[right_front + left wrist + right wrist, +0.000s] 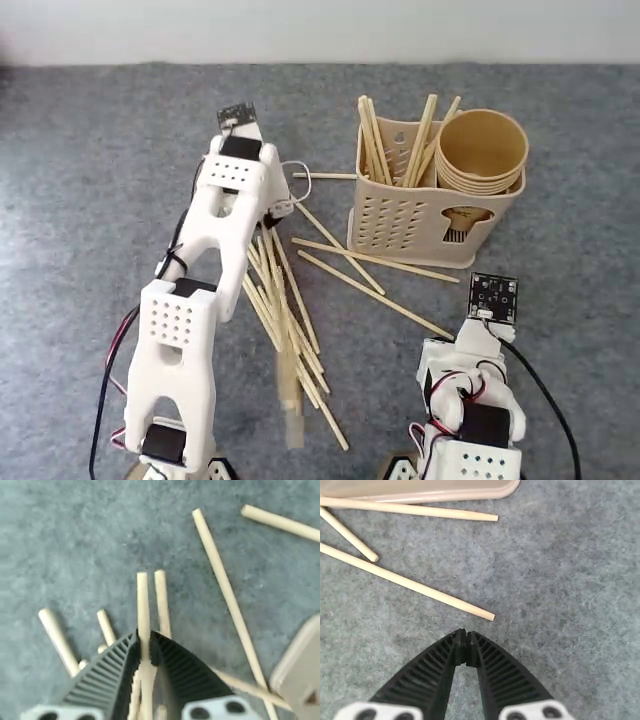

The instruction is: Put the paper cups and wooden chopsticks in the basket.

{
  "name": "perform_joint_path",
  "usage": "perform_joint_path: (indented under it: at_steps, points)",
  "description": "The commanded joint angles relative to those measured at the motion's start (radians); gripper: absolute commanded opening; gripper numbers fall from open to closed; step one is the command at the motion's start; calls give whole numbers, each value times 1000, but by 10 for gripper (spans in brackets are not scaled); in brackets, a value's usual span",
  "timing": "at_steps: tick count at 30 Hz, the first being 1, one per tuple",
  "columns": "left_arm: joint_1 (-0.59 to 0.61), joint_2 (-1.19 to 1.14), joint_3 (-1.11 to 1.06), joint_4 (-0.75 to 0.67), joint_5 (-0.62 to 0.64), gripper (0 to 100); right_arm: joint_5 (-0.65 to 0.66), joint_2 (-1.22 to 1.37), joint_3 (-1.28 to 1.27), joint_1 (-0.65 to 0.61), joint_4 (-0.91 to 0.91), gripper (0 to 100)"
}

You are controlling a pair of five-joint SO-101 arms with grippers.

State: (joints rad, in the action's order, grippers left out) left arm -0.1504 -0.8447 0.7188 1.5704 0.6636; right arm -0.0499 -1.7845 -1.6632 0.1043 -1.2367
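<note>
Clamping a chopstick (pixel 142 597), left pincer (pixel 144 640).

One basket (pixel 405 225) is counted. In it is one nested stack of paper cups (pixel 483 150); about five rims are seen, though the exact number cannot be told. At least five wooden chopsticks (pixel 372 140) are stood in the basket. One chopstick (pixel 142 600) is clamped between the left fingers (pixel 107 672), and about seven more ends are seen ahead of and beside them. Three chopsticks (pixel 410 582) are counted ahead of the right fingers (pixel 427 672). The heap (pixel 285 320) trailing back from the left fingers is too tangled to be counted.
</note>
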Motion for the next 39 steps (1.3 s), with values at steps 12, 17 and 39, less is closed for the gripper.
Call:
perform_joint_path:
  at_steps: [12, 17, 39]
  points:
    - [-17, 92, 567, 186, 6, 12, 0, -2, 2, 13, 21, 11]
    - [-32, 215, 607, 184, -11, 12, 0, -2, 2, 13, 21, 11]
    - [-160, 382, 796, -316, -26, 12, 0, -2, 2, 12, 21, 10]
